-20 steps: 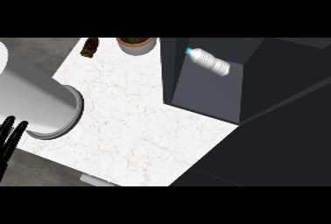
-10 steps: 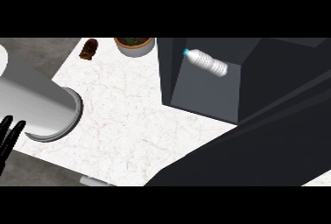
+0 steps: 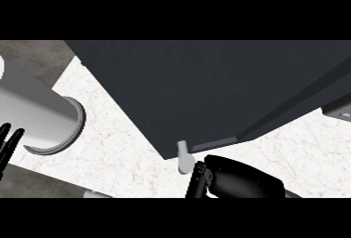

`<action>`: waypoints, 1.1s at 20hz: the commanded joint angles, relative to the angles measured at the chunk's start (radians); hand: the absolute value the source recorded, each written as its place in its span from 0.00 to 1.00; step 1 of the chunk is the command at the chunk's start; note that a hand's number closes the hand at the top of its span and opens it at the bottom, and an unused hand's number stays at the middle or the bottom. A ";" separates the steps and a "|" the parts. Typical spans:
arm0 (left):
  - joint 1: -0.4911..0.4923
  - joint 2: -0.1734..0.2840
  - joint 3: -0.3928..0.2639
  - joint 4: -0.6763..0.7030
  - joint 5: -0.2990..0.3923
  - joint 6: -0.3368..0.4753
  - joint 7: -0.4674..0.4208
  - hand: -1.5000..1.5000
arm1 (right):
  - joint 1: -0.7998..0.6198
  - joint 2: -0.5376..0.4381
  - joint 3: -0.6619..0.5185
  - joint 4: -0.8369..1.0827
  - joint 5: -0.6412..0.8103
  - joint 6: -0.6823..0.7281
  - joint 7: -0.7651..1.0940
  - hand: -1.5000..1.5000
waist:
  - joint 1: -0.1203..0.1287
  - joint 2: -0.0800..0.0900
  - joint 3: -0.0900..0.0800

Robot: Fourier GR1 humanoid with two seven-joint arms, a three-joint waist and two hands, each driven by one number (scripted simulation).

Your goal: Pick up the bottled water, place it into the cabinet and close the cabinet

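Right hand (image 3: 237, 180) beside handle (image 3: 183, 158) of cabinet door (image 3: 205, 93) (dark); left hand (image 3: 8, 145) rests.

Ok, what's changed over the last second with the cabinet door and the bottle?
The dark cabinet door has swung across and now covers the opening, hiding the bottled water that lay inside. The right hand has come into view beside the door's pale handle. The left hand stays at the left edge, fingers up.

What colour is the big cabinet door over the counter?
Dark charcoal grey, nearly black; the cabinet door shows in the head view.
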 commanded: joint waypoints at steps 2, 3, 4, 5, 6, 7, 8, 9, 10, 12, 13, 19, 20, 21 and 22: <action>0.016 -0.005 0.011 0.019 0.004 -0.013 -0.010 0.00 | -0.205 0.139 -0.020 0.234 0.046 -0.127 0.119 1.00 | -0.009 -0.007 0.005; 0.002 -0.005 0.009 0.017 -0.006 -0.004 -0.009 0.00 | -0.255 0.141 -0.029 0.261 0.036 -0.159 0.125 1.00 | -0.018 -0.006 0.007; 0.025 -0.009 0.012 0.021 -0.004 -0.020 -0.020 0.00 | -0.292 0.141 -0.045 0.323 0.034 -0.186 0.118 1.00 | -0.016 -0.009 0.009; 0.019 -0.016 0.002 0.023 0.000 -0.024 -0.015 0.00 | -0.357 0.142 -0.077 0.360 0.010 -0.181 0.134 1.00 | -0.023 -0.004 0.009; 0.022 0.001 0.020 0.026 0.005 -0.024 -0.009 0.00 | -0.404 0.143 -0.086 0.401 0.009 -0.211 0.137 1.00 | -0.019 -0.006 0.011; 0.014 0.000 0.024 0.034 0.005 -0.029 -0.013 0.00 | -0.444 0.143 -0.096 0.452 0.013 -0.241 0.111 1.00 | -0.032 -0.005 0.012; 0.024 -0.003 0.031 0.048 0.004 -0.029 -0.018 0.00 | -0.485 0.144 -0.119 0.484 0.018 -0.281 0.099 1.00 | -0.031 -0.006 0.012; 0.023 -0.004 0.028 0.053 0.007 -0.033 -0.014 0.00 | -0.529 0.144 -0.153 0.514 0.049 -0.313 0.088 1.00 | -0.043 -0.006 0.012; 0.027 0.001 0.034 0.034 0.019 -0.040 -0.013 0.00 | -0.555 0.144 -0.158 0.557 0.074 -0.352 0.061 1.00 | -0.035 -0.007 0.013; 0.022 -0.007 0.041 0.055 0.010 -0.034 -0.023 0.00 | -0.630 0.145 -0.188 0.636 0.081 -0.417 0.045 1.00 | -0.046 -0.005 0.012; 0.038 -0.006 0.047 0.060 0.009 -0.052 -0.032 0.00 | -0.650 0.145 -0.190 0.683 0.084 -0.458 0.029 1.00 | -0.044 -0.008 0.013; 0.054 -0.017 0.051 0.056 0.011 -0.058 -0.037 0.00 | -0.795 0.145 -0.271 0.895 0.078 -0.573 -0.064 1.00 | -0.066 -0.005 0.015; 0.038 -0.028 0.049 0.057 0.017 -0.055 -0.040 0.00 | -0.790 0.145 -0.254 0.919 0.075 -0.596 -0.093 1.00 | -0.067 0.001 0.015; 0.052 -0.008 0.066 0.068 0.024 -0.079 -0.038 0.00 | -0.806 0.145 -0.257 0.932 0.060 -0.621 -0.082 1.00 | -0.065 -0.004 0.015; 0.037 -0.020 0.054 0.044 0.019 -0.042 -0.029 0.00 | -0.787 0.145 -0.249 0.926 0.047 -0.662 -0.114 1.00 | -0.067 -0.001 0.017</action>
